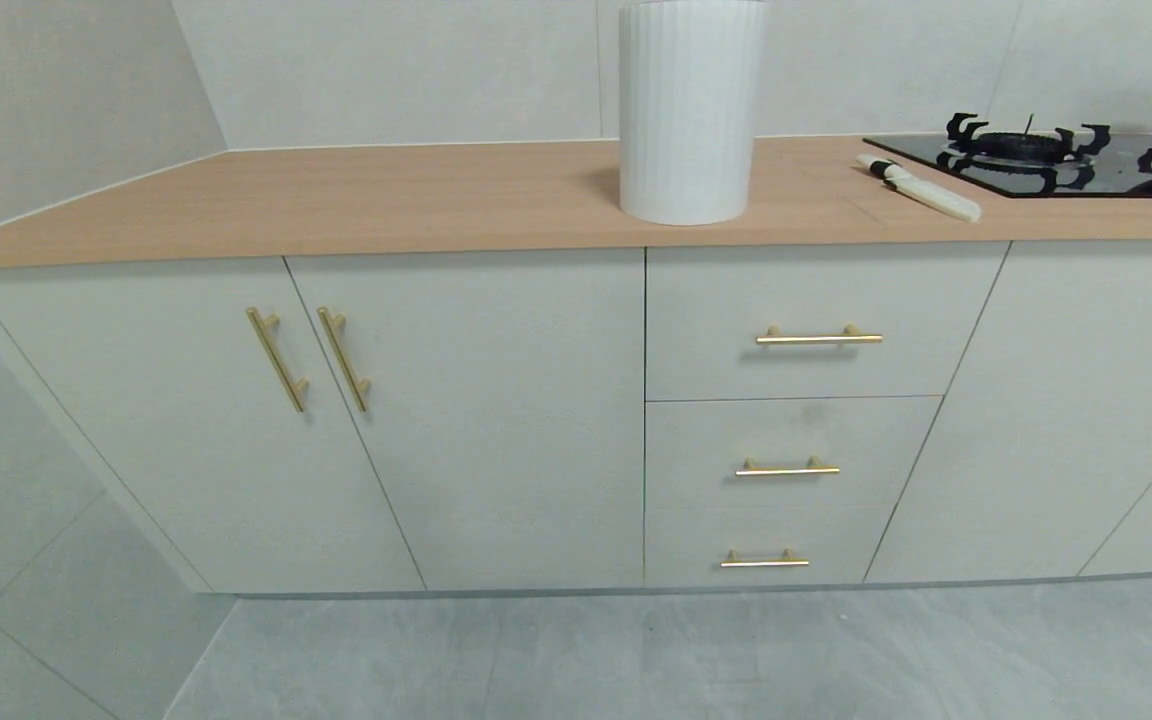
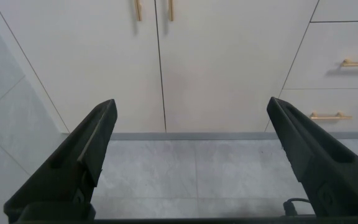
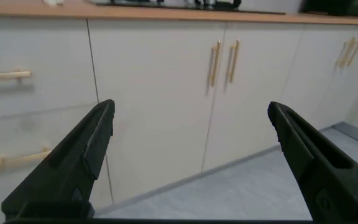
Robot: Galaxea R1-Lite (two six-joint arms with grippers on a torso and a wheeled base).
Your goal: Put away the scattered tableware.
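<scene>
Standing on a pale wooden worktop [image 1: 386,200] is a tall white ribbed canister [image 1: 688,110], the landmark for everything else. To the right of the canister, between it and a black gas hob [image 1: 1036,160], lies the task's thing: a cream-white knife [image 1: 918,187] with a black band near one end, flat on the worktop and set at a slant. Directly below the canister is a stack of three grey drawers [image 1: 796,440] with gold bar handles; below and left of it are double doors [image 1: 316,420]. The left pincer [image 2: 191,104] hangs low, down and left of the canister, facing those doors above the grey tiled floor [image 2: 197,168], its dark fingers spread wide and empty. The right pincer [image 3: 191,106] hangs low, down and right of the canister, equally wide and empty. The knife lies well above and well apart from both pincers.
</scene>
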